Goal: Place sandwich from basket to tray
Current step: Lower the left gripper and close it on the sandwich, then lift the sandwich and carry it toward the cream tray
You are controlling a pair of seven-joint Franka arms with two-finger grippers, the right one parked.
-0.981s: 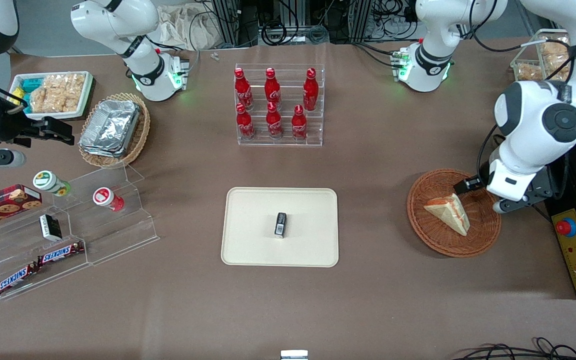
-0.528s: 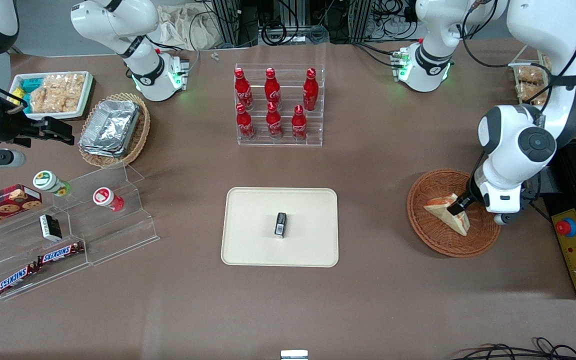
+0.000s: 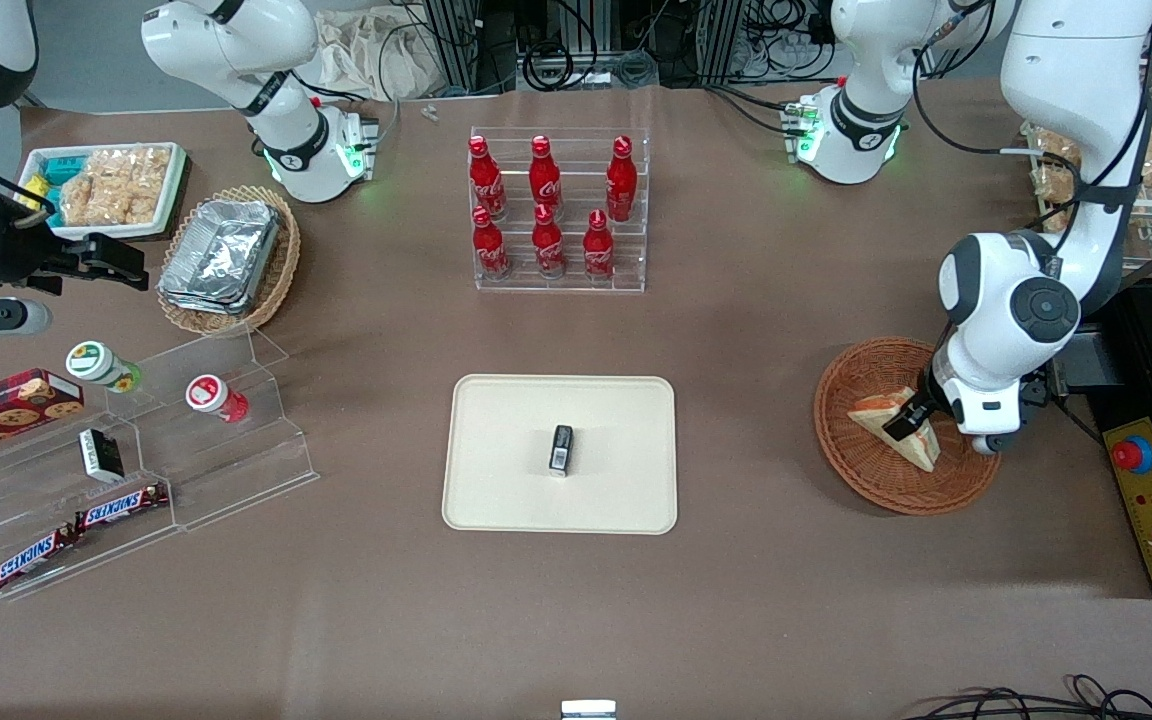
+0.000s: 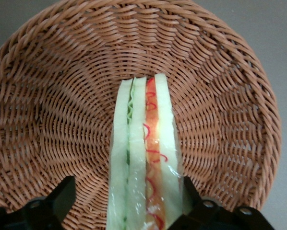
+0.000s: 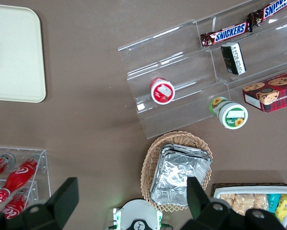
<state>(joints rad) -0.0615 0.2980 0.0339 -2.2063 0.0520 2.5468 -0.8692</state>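
Observation:
The sandwich [image 3: 874,412], a wedge of white bread with red and green filling, lies in the round reddish-brown wicker basket [image 3: 856,472] toward the working arm's end of the table. My left gripper [image 3: 904,426] is low in the basket, open, with its fingers on either side of the sandwich [image 4: 143,143]. In the left wrist view the gripper [image 4: 126,194] straddles the wedge: one finger [image 4: 189,194] is at the bread's edge, the other [image 4: 62,194] stands off with a gap over the basket [image 4: 47,110]. The cream tray [image 3: 506,480] lies mid-table.
A small black packet [image 3: 561,448] stands on the tray. A clear rack of red bottles [image 3: 556,215] is farther from the camera than the tray. A control box with a red button [image 3: 1132,455] lies beside the basket at the table's end.
My gripper has come down into the basket and shifted over the sandwich; its fingers now straddle the wedge. The sandwich has not moved.

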